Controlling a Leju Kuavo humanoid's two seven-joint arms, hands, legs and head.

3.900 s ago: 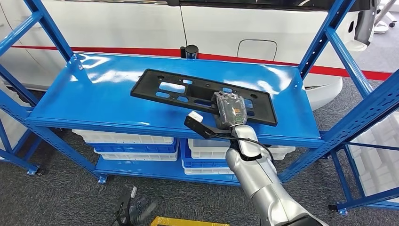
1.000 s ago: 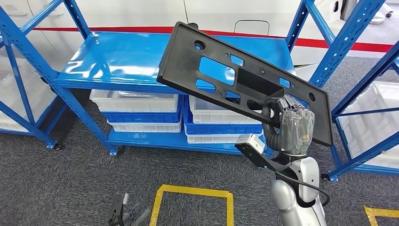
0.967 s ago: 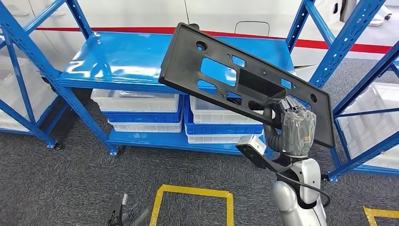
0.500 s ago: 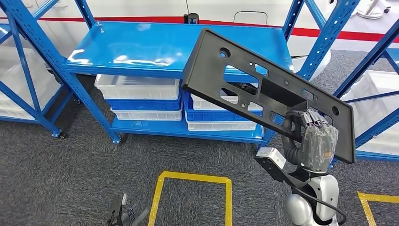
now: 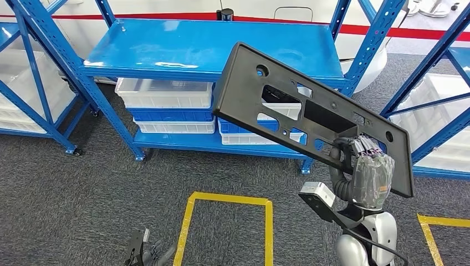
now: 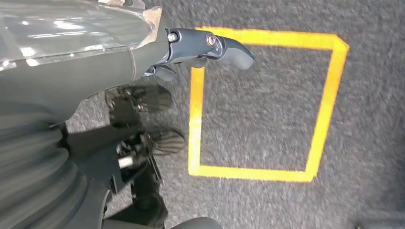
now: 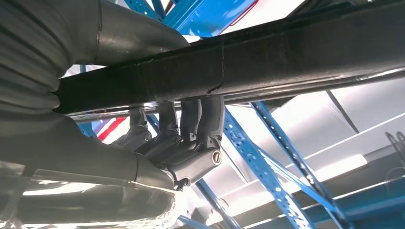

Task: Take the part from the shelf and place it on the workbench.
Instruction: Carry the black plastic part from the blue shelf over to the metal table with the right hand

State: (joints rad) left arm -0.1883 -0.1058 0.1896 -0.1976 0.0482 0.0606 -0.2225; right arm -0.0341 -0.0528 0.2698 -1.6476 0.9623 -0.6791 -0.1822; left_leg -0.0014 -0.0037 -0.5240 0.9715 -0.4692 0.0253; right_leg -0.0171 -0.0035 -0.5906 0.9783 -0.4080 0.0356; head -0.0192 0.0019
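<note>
The blue shelf [image 5: 210, 47] is standing across the far side of the head view, its top deck carrying nothing of the task now, with white and blue bins [image 5: 166, 102] sitting on the level below. Beside it more blue racking [image 5: 421, 94] is rising at the right. On the grey carpet a square of yellow tape [image 5: 227, 227] is lying in front of the robot.

The part [image 5: 310, 113], a long flat black plate pierced with cut-outs and small holes, is hanging in the air clear of the shelf, lifted out over the carpet. Its long axis is running on a slant from upper left to lower right in the head view, and its face is tilting toward the camera.

The right hand [image 5: 368, 177] is grasping the part near its lower right end, so about two thirds of the plate is reaching away up and to the left of the grip. In the right wrist view the dark fingers [image 7: 191, 126] are hooking over the plate's edge [image 7: 229, 67] with the thumb pressing from the other side.

The left hand [image 6: 210, 45] is hanging low over the tape square, holding nothing; whether its fingers are spread or curled I cannot tell.

No desk is showing, so I judge the carrying step is under way, with the long overhang needing room on any turn.
</note>
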